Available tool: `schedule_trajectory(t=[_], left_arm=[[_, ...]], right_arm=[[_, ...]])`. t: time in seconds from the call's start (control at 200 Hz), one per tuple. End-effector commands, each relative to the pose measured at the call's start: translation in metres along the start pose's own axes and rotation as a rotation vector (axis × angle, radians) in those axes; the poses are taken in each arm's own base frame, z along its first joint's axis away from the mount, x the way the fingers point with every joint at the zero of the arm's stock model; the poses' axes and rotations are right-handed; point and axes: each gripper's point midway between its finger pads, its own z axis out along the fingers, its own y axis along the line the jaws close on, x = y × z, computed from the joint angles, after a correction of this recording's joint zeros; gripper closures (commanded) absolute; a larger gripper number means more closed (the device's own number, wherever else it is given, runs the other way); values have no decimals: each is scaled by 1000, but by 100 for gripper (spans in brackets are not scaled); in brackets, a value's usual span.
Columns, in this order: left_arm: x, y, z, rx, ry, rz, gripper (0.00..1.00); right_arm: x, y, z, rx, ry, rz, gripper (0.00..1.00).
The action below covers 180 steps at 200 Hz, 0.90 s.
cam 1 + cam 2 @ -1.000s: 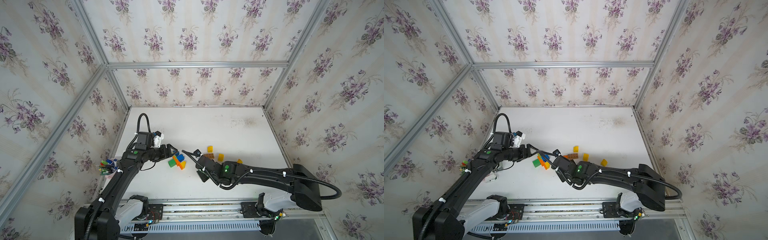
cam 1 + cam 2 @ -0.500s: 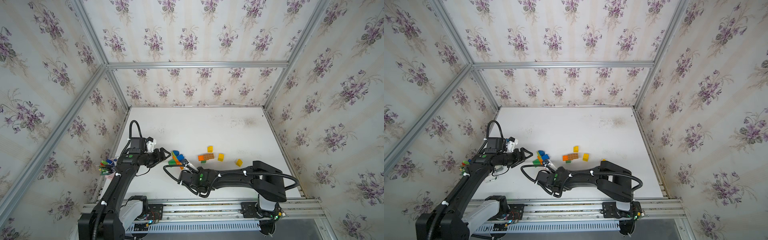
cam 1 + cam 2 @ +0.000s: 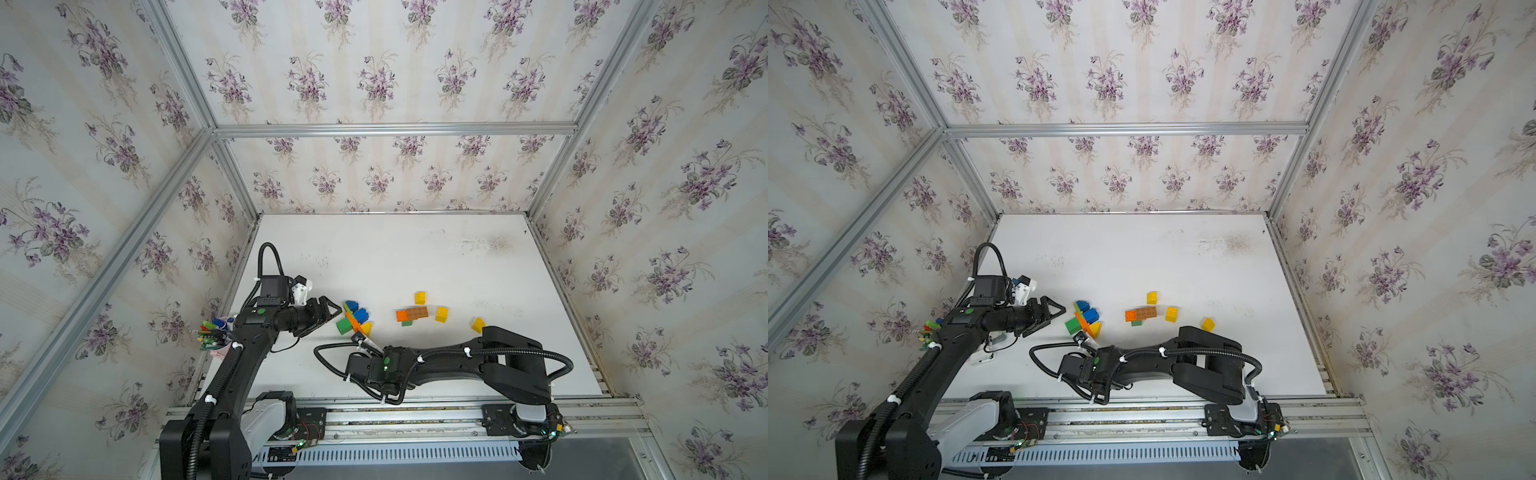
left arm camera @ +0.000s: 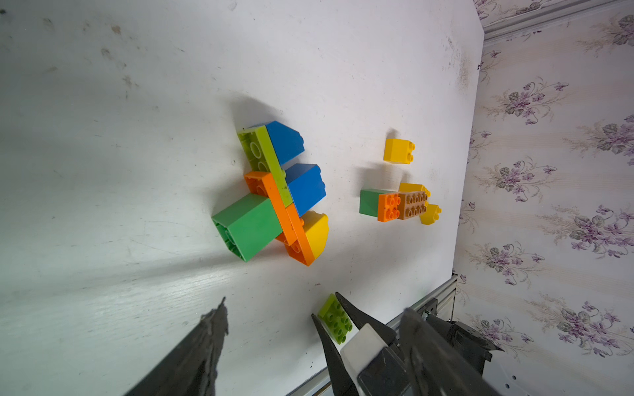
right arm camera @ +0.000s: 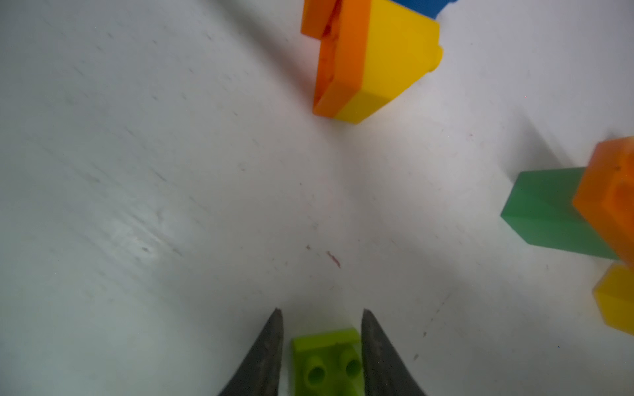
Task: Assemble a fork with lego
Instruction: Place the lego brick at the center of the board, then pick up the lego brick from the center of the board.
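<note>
The lego lies in two groups on the white table point(image 3: 415, 257). A joined cluster of green, orange, lime, blue and yellow bricks point(image 3: 355, 320) point(image 3: 1084, 318) point(image 4: 274, 192) lies on its side. My left gripper point(image 3: 331, 316) stands open just left of it, holding nothing. My right gripper point(image 3: 358, 337) point(image 5: 320, 310) sits low, just in front of the cluster. A thin lime plate point(image 5: 326, 363) point(image 4: 335, 322) lies between its jaws. One finger touches the plate and a gap shows at the other. A short orange, brown and green bar point(image 3: 411, 314) point(image 4: 394, 204) lies to the right.
Loose yellow bricks point(image 3: 420, 298) point(image 3: 441, 314) point(image 3: 478, 325) lie around the bar. A bundle of coloured pens point(image 3: 212, 332) sits at the table's left edge, beside the left arm. The metal rail point(image 3: 415, 415) runs along the front, and papered walls close in three sides.
The right gripper has pulled back toward the front of the table and its jaws have parted a little around the lime plate. The left gripper has drawn back slightly from the cluster.
</note>
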Motion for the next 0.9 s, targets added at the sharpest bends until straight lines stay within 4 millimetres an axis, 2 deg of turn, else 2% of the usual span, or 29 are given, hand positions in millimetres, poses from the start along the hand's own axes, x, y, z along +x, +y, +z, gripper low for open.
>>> schedule_trajectory(t=[0.0, 0.09, 0.225, 0.365, 0.56, 0.744, 0.894], left_arm=[[-2, -4, 0, 24, -4, 13, 19], [0, -3, 1, 25, 4, 7, 19], [3, -4, 4, 41, 29, -12, 19], [9, -5, 10, 36, 65, -12, 20], [12, -4, 18, 25, 76, -13, 20], [10, -4, 23, 14, 84, -7, 20], [9, -3, 24, 3, 86, -4, 21]], right_arm=[[2, 10, -1, -45, 27, -4, 53], [-1, 14, -9, -92, 20, -9, 48], [-6, 10, -25, -172, 17, 17, 43], [7, 0, -35, -262, 61, 61, 43], [45, -7, -30, -300, 169, 63, 40], [49, -11, -25, -299, 189, 87, 40], [48, -6, -21, -325, 202, 94, 46]])
